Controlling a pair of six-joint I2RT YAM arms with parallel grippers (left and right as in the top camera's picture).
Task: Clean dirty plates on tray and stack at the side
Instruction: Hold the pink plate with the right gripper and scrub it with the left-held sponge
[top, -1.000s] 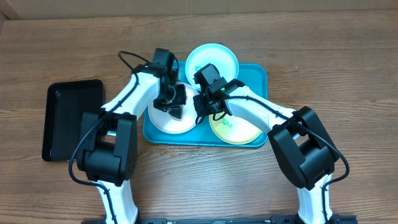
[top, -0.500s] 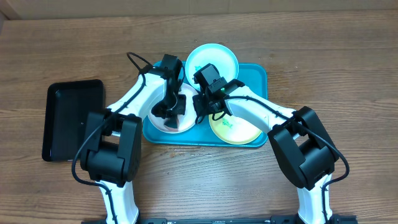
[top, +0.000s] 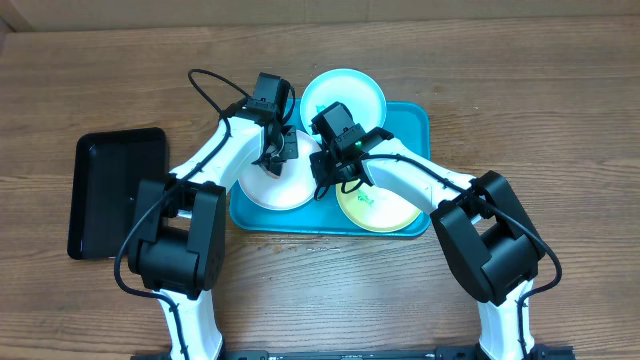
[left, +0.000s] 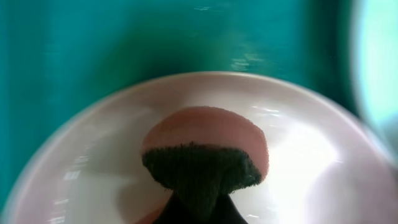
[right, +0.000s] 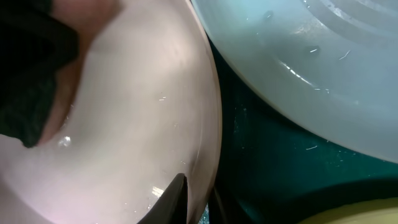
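The white plate (top: 275, 185) lies at the left of the turquoise tray (top: 410, 120). My left gripper (top: 275, 150) is shut on a pink sponge with a dark green scrub side (left: 202, 165), pressed on the plate's far part (left: 298, 162). My right gripper (top: 325, 180) is part open around the white plate's right rim (right: 208, 168), one finger inside and one outside. The pale blue plate (top: 345, 95) rests on the tray's far edge and shows in the right wrist view (right: 311, 68). The yellow-green plate (top: 385, 208) lies at the tray's right with teal smears.
A black rectangular tray (top: 112, 190) lies on the wooden table (top: 560, 120) to the left of the turquoise tray. Both arms reach in over the tray from either side.
My left gripper has moved with the sponge from the plate's near middle toward its far edge, after sweeping nearer half a second ago. The right gripper has stayed on the rim.
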